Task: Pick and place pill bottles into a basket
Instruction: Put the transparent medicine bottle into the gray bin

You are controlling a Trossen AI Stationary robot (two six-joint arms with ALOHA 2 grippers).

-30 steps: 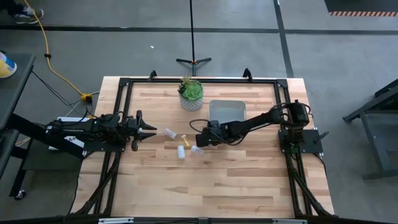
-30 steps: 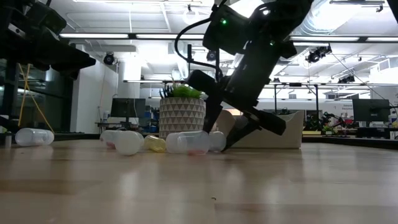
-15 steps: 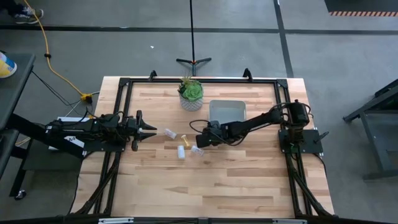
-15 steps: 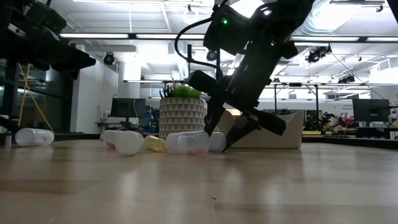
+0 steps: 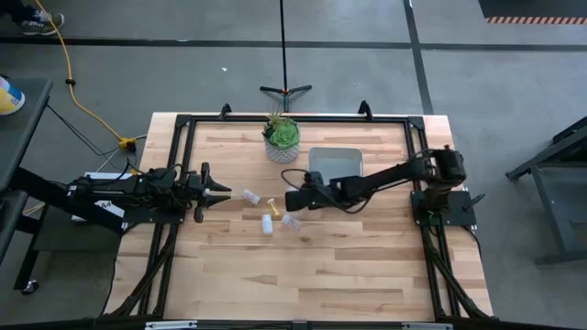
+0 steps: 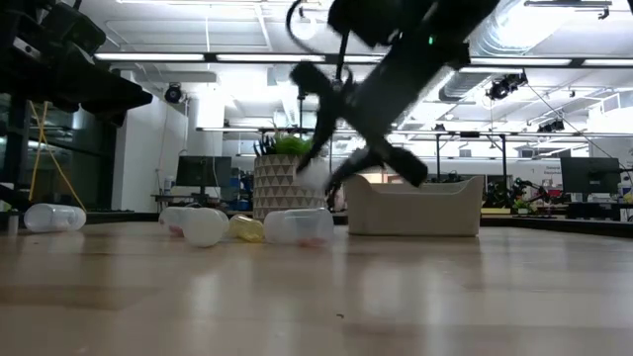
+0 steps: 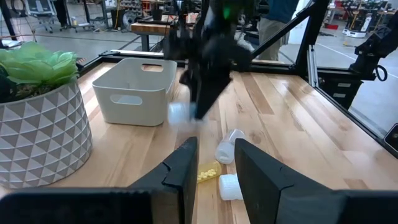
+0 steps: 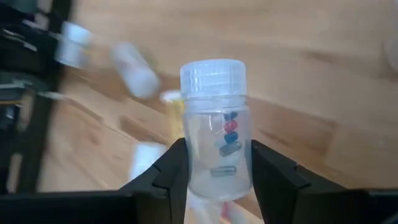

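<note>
Now the right gripper (image 5: 292,198), clamped on a pill bottle (image 8: 216,127), has risen off the table (image 5: 348,266); the left gripper (image 5: 218,192) waits open at left.

Right claw (image 5: 292,199) raised, clamped

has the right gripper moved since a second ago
Yes. The right gripper, shut on a pill bottle, has risen off the table to above the basket's rim in the low view.

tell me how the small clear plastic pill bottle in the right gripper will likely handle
The small clear ribbed-cap pill bottle probably feels light: only a few capsules show inside. Its smooth round wall might slip between the right gripper fingers. Set on its side, it would likely roll.
</note>
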